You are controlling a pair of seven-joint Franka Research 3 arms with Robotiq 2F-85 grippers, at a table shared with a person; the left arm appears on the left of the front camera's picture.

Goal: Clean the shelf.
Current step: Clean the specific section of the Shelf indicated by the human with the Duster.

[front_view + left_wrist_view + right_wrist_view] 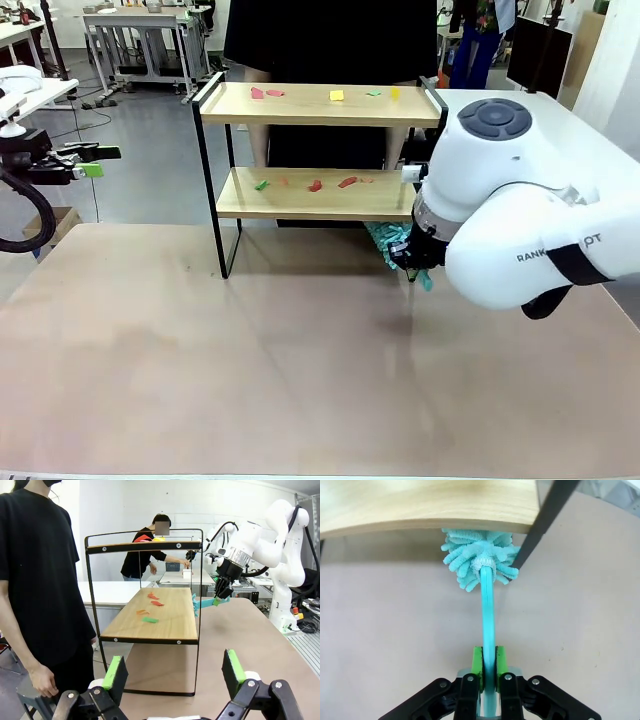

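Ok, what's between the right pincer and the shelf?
A teal duster: the right pincer clamps its handle, and its fluffy head meets the lower board of the shelf, seen in the right wrist view.

Pale brown tabletop [250, 380], and on it, at the far side, stands the two-tier shelf of light wooden boards in a black metal frame [300, 207]. On the shelf's top board, small pink, yellow and green scraps [337, 95]; on its lower board, green, orange and red scraps [315, 185].
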